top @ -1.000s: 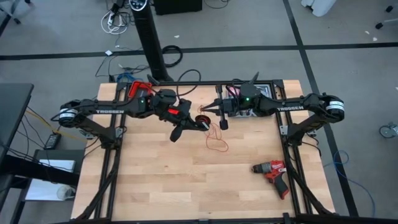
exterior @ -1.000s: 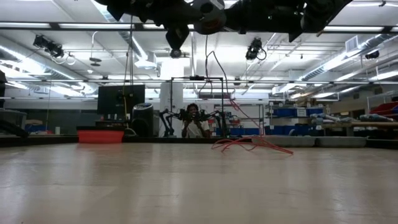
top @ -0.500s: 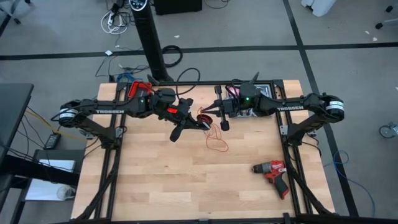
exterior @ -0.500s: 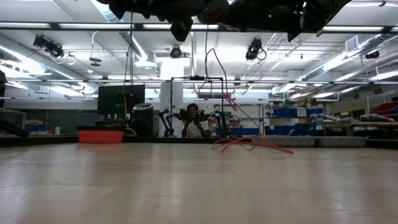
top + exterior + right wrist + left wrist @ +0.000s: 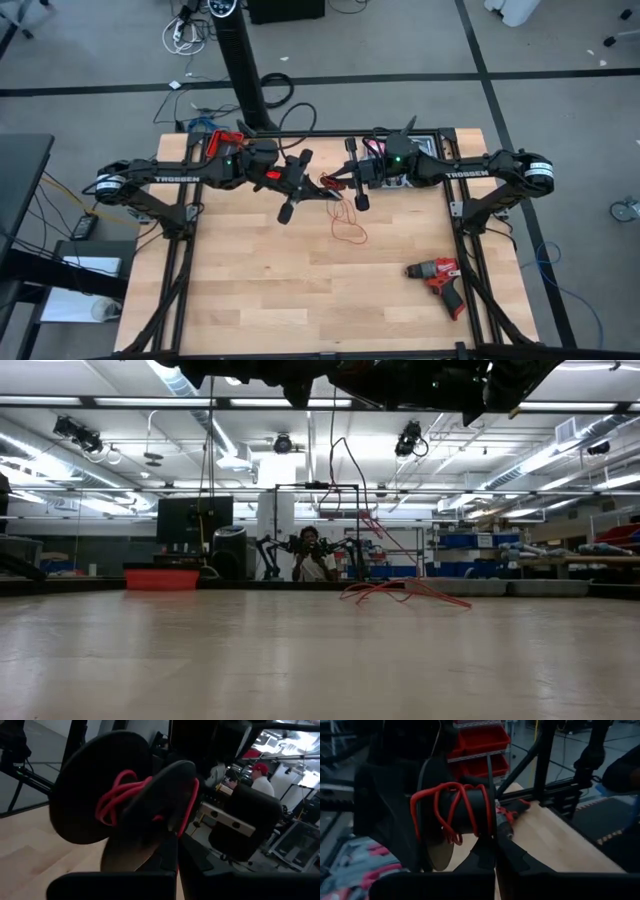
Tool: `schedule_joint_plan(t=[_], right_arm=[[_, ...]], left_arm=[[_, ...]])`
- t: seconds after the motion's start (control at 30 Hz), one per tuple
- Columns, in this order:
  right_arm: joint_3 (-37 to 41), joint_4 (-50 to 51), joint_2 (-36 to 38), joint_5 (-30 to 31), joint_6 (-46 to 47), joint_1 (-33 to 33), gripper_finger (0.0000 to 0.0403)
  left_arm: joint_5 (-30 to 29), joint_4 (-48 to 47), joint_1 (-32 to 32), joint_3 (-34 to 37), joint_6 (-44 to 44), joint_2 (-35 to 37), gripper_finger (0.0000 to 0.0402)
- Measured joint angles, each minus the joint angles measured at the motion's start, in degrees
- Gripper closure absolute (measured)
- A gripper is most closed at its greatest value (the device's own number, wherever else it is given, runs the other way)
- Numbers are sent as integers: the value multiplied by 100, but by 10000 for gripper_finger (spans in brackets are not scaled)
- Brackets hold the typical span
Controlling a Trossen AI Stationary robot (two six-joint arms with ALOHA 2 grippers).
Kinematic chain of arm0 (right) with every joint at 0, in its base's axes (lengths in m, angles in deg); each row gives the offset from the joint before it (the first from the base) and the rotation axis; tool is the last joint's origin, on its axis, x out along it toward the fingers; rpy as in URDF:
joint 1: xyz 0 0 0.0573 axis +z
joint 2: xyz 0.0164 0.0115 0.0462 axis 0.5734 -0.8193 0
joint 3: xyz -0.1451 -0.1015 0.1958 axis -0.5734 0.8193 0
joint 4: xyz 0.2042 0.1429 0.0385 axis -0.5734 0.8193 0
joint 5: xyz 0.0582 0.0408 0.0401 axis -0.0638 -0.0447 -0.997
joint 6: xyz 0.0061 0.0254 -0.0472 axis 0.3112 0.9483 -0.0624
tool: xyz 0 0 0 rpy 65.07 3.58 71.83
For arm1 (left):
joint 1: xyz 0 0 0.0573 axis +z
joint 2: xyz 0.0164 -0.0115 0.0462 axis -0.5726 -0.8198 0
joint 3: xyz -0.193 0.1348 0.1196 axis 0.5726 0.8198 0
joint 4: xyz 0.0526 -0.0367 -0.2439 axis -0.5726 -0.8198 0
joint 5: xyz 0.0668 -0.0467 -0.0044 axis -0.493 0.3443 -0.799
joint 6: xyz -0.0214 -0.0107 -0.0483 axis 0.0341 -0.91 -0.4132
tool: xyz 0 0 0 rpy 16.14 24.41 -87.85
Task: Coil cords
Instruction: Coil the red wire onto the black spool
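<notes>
Red cords (image 5: 345, 215), pale wooden table (image 5: 280, 290)

Low view: both arms cut off by the upper edge. Wrist views: black spool (image 5: 465, 812) hides most of the worktop (image 5: 545, 837); the red cord's (image 5: 115, 795) ends are concealed.

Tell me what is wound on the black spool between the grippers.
Several turns of red cord wrap the black spool. More red cord lies loose on the table. The flanges hide where the cord's end is.
</notes>
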Motion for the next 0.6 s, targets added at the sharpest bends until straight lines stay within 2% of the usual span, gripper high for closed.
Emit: schedule_joint_plan(t=[0.47, 0.6], right_arm=[[0, 54, 1, 11, 22, -7, 401], [-2, 91, 8, 26, 65, -9, 400]], left_arm=[[-350, 34, 0, 2, 65, 0, 400], [-531, 232, -4, 6, 329, -3, 400]])
